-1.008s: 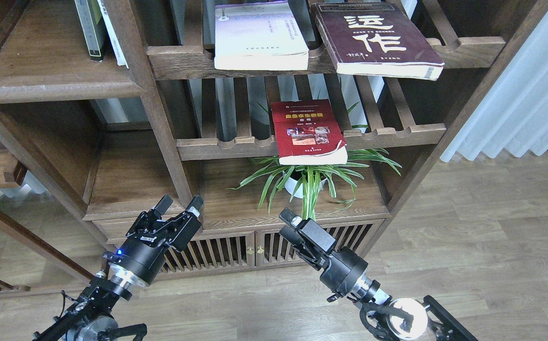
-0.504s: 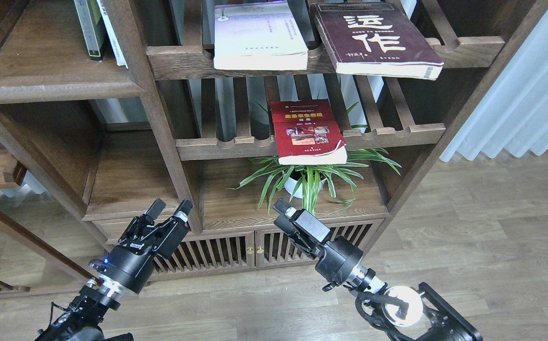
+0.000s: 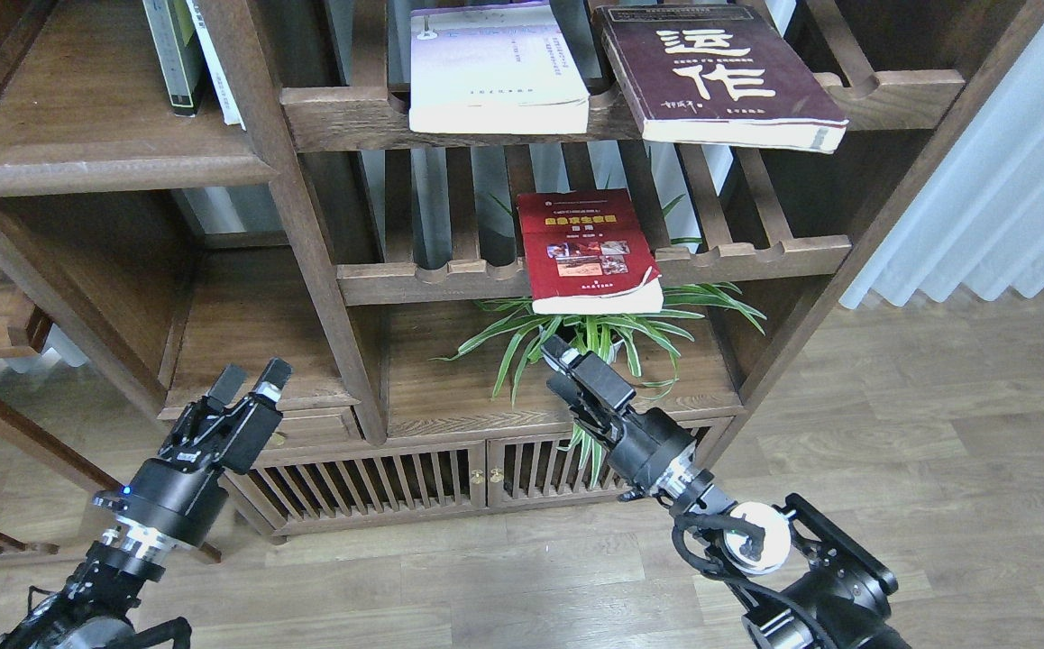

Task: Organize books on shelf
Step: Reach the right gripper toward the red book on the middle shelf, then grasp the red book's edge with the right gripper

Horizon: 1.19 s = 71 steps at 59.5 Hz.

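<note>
The red book (image 3: 588, 248) lies flat on the lower slatted rack, its front end jutting over the rail. The maroon book (image 3: 720, 77) and the pale lavender book (image 3: 495, 68) lie flat side by side on the upper slatted rack. The solid dark-brown shelf (image 3: 107, 167) is at the upper left. My left gripper (image 3: 252, 376) is open and empty, low in front of the left compartment. My right gripper (image 3: 561, 353) is just below the red book, in front of the plant. Its fingers overlap in this view.
A potted spider plant (image 3: 594, 338) stands under the red book, right behind my right gripper. A few upright books (image 3: 187, 54) stand on the solid shelf. Slatted cabinet doors (image 3: 450, 478) lie below. A white curtain (image 3: 1009, 180) hangs at right over wooden floor (image 3: 919, 433).
My left gripper has moved left and slightly up, away from the centre post. My right gripper has moved toward the plant and the red book. The books have not moved.
</note>
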Available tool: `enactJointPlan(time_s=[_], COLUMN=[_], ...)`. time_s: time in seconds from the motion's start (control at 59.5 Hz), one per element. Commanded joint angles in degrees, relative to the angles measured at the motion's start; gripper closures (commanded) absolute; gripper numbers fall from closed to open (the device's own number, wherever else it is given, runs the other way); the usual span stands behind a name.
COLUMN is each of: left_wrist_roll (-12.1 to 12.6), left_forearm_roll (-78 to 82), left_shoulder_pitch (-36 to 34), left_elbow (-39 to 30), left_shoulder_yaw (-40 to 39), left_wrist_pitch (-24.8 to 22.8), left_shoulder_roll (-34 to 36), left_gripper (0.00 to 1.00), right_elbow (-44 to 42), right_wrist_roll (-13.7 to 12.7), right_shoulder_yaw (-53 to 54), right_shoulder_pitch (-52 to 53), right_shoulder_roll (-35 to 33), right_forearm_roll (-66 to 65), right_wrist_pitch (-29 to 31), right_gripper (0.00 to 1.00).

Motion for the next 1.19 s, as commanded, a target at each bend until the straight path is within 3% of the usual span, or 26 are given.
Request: enactJointPlan(time_s=[0.0,0.067,0.235,0.689,0.991,1.176], left_wrist_roll=[-0.1,-0.3,-0.6,-0.3,-0.5,-0.5], left_forearm_roll=[-4.0,-4.8,-4.8,-4.8,-4.8,-4.8], left_shoulder_pitch=[0.3,0.4,1.3,1.1,1.2,1.4], left_elbow=[0.9,1.1,1.2,1.2,1.2,1.2], left_shoulder_yaw=[-1.1,-1.2,-1.9,-4.0,-4.4,-4.4], left_wrist_pitch=[0.0,0.0,0.0,0.0,0.0,0.0], left_shoulder_roll=[-0.1,-0.1,0.0,0.0,0.1,0.0], left_gripper=[0.00,0.00,0.00,0.00,0.00,0.00], right_elbow=[-2.5,-3.2,-4.4,-5.6,-4.7,-5.7], right_wrist_roll=[1.1,2.4,5.1,4.9,4.5,5.0], right_shoulder_yaw=[0.0,-0.8,-1.7,-3.2,-8.5,-7.9], right_shoulder_pitch=[2.3,3.8,6.4,10.4,8.0,10.7], right_shoulder_roll=[0.0,0.0,0.0,0.0,0.0,0.0], right_forearm_roll=[1.2,3.2,8.2,11.2,10.4,9.9], right_wrist_pitch=[-6.2,-9.4,-10.8,-11.8,-4.1,-4.2], right_gripper=[0.01,0.01,0.01,0.01,0.01,0.01])
